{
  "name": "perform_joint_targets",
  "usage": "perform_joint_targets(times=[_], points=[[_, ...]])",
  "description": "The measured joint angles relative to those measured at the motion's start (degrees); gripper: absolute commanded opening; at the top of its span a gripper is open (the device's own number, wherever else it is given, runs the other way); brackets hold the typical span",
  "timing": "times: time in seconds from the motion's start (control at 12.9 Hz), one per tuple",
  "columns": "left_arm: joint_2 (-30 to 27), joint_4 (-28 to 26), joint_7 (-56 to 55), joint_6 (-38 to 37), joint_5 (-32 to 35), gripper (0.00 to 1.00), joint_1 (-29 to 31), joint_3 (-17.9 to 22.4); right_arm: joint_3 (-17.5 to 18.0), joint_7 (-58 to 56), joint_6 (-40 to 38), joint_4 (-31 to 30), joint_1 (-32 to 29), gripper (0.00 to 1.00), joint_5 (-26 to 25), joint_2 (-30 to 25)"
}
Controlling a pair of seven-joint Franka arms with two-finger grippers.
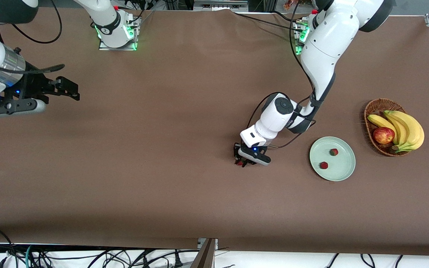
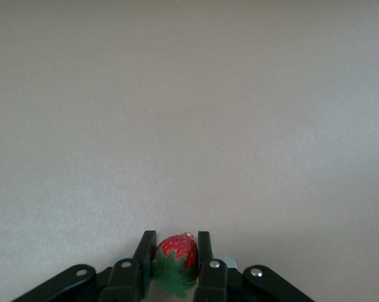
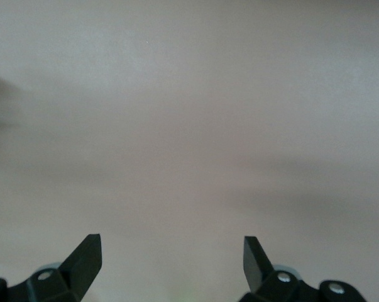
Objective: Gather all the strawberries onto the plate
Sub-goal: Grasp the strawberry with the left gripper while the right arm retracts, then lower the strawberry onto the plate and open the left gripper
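Two small red strawberries lie in the pale green plate toward the left arm's end of the table. Down at the brown tabletop beside the plate, toward the table's middle, my left gripper is shut on a third strawberry, red with a green leafy top, held between both fingers. My right gripper hangs over the right arm's end of the table, open with nothing between its fingers, and that arm is drawing back.
A brown wicker basket with bananas and a red apple stands beside the plate, at the left arm's end. Cables hang along the table's front edge.
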Motion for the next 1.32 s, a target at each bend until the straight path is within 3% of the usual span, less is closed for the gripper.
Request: perform_joint_targets(times=[0.39, 0.78, 1.09, 1.32], points=[[-9.54, -0.55, 1.74, -22.73, 0.27, 0.00, 0.97, 0.57, -0.39, 0.00, -0.01, -0.41, 0.00, 0.99, -2.08, -0.38], [-15.88, -0.73, 25.03, -39.40, 0.52, 0.00, 9.61, 0.87, -0.73, 0.00, 0.55, 0.69, 0.00, 0.99, -3.05, -0.65], [-16.97, -0.74, 46.45, -45.10, 0.70, 0.00, 16.56, 1.30, -0.79, 0.04, 1.75, 1.26, 0.05, 0.99, -4.43, -0.70], [-16.87, -0.75, 62.04, -44.92, 1.43, 0.07, 24.25, 1.51, -0.60, 0.04, 3.92, 1.27, 0.67, 0.99, -7.87, -0.69]])
